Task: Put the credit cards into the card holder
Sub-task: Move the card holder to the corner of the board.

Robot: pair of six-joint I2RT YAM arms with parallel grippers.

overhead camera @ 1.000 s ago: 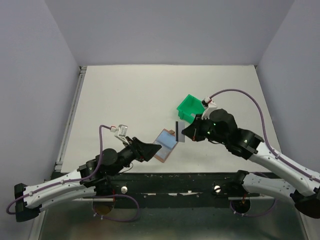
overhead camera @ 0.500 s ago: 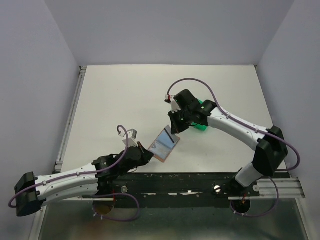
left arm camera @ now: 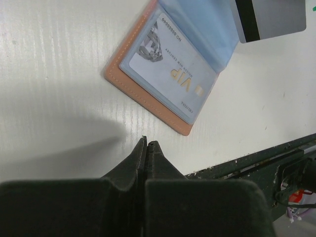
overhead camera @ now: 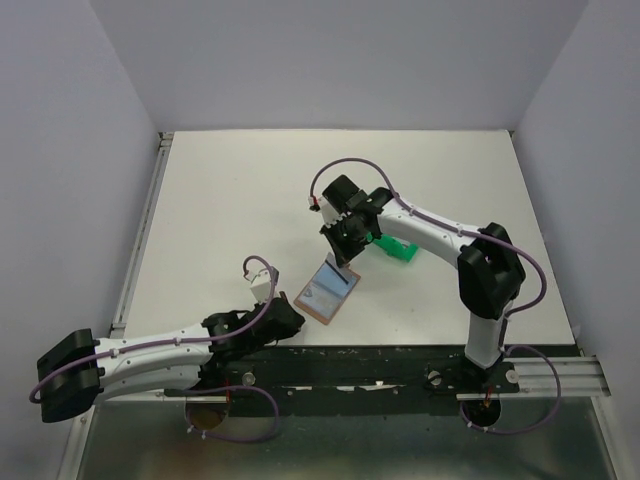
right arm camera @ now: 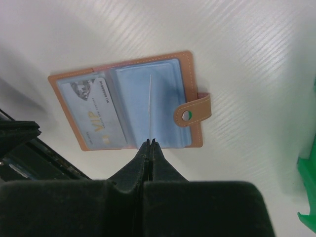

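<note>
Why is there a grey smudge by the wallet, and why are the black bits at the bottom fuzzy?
Left wrist view: the smudge is a soft shadow on the table; the left fingers blur, too near the lens; the card holder looks sharp. Right wrist view: the right fingers blur likewise.

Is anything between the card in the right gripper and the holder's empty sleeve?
Nothing visible. The credit card in the right gripper hangs over the card holder's bare sleeve; the left gripper sits aside.

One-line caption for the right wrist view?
Right fingers pinch a credit card edge-on over the open card holder, whose other sleeve holds a VIP card.
</note>
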